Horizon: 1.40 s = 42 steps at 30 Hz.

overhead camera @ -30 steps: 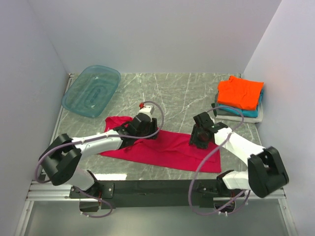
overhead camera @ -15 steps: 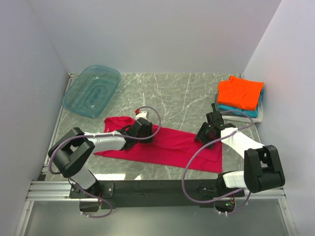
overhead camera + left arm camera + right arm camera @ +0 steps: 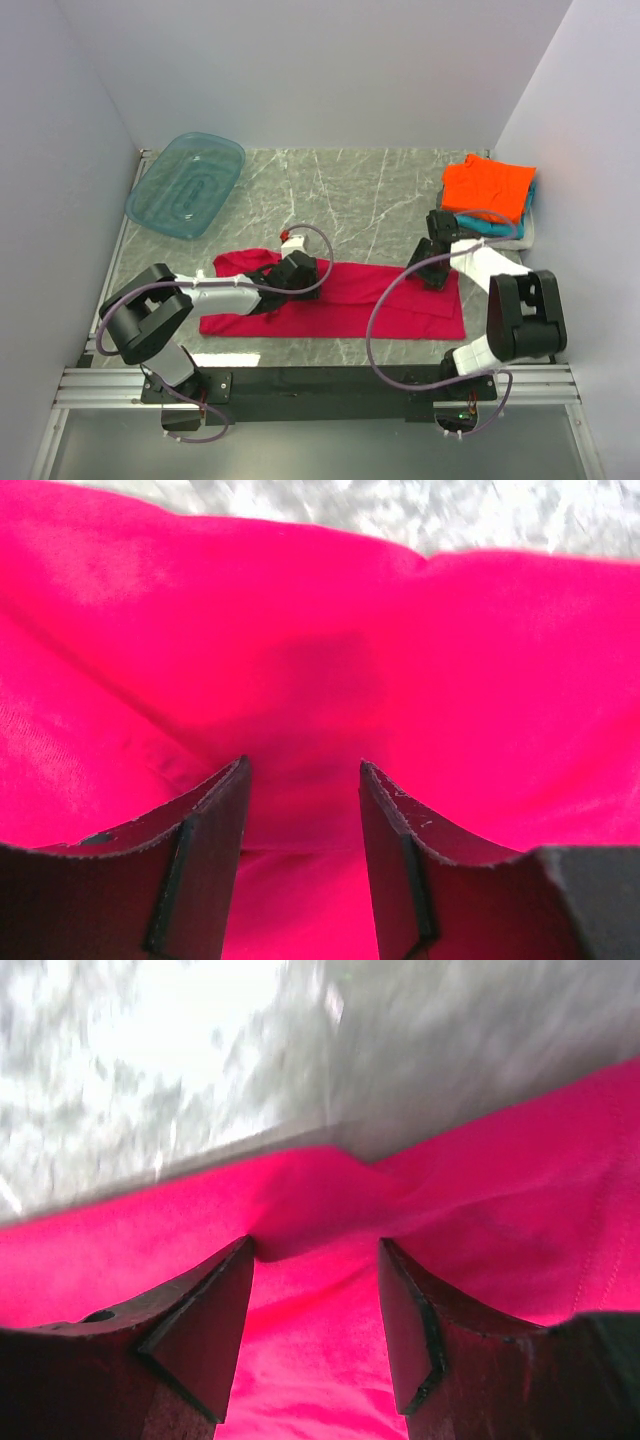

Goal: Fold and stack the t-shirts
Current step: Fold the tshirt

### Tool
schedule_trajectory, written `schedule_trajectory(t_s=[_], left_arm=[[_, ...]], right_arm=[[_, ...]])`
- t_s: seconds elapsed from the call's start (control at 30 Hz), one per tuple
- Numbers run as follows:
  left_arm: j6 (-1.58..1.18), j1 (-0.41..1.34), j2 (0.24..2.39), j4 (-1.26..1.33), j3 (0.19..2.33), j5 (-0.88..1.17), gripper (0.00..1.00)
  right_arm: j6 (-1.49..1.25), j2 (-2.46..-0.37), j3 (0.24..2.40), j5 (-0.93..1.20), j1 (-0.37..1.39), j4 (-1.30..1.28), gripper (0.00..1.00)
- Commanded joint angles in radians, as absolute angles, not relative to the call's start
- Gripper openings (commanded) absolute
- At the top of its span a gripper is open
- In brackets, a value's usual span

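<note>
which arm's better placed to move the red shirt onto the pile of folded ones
Probably the right. The right fingers are at the red shirt's right end, beside the pile; the left fingers are over its left half, farther off.

**Matt cloth on a glossy stone-look top**

The crimson-magenta cotton t-shirt [image 3: 340,300] is soft, matt, finely knit cloth, and a stitched seam shows in the right wrist view. The grey veined stone-look surface [image 3: 360,195] is smooth and glossy and catches bright glare. The translucent teal plastic tub [image 3: 186,184] is shiny. The folded bright orange cloth t-shirt [image 3: 488,187] is matt. The left end effector [image 3: 300,780] has matt black plastic fingers [image 3: 200,850] with scuffed edges.
</note>
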<state>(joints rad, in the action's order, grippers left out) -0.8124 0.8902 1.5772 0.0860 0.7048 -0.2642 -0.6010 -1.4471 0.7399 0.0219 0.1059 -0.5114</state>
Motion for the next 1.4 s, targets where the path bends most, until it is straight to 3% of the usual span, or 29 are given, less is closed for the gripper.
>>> schedule_trajectory(t_s=[0.0, 0.33, 0.57, 0.7, 1.0, 1.2, 1.37], left_arm=[[-0.91, 0.93, 1.594, -0.028, 0.727, -0.281, 0.54], [-0.937, 1.022, 1.588, -0.02, 0.799, -0.291, 0.55], [-0.873, 0.994, 1.412, -0.191, 0.91, -0.497, 0.59], [-0.913, 0.867, 1.266, -0.258, 0.836, -0.519, 0.62], [-0.971, 0.591, 1.111, -0.335, 0.592, -0.388, 0.62], [-1.0, 0.549, 1.132, -0.239, 0.532, -0.345, 0.61], [-0.999, 0.543, 1.176, -0.18, 0.531, -0.351, 0.6]], right_arm=[[-0.473, -1.537, 0.805, -0.1, 0.063, -0.557, 0.6], [-0.463, -1.586, 0.885, -0.276, 0.048, -0.603, 0.61], [-0.446, -1.389, 0.907, -0.287, 0.054, -0.614, 0.6], [-0.425, -1.261, 0.914, -0.214, 0.104, -0.621, 0.59], [-0.532, -1.209, 0.893, -0.025, 0.511, -0.557, 0.58], [-0.604, -1.273, 0.911, -0.026, 0.75, -0.497, 0.57], [-0.629, -1.345, 0.922, -0.003, 0.836, -0.431, 0.57]])
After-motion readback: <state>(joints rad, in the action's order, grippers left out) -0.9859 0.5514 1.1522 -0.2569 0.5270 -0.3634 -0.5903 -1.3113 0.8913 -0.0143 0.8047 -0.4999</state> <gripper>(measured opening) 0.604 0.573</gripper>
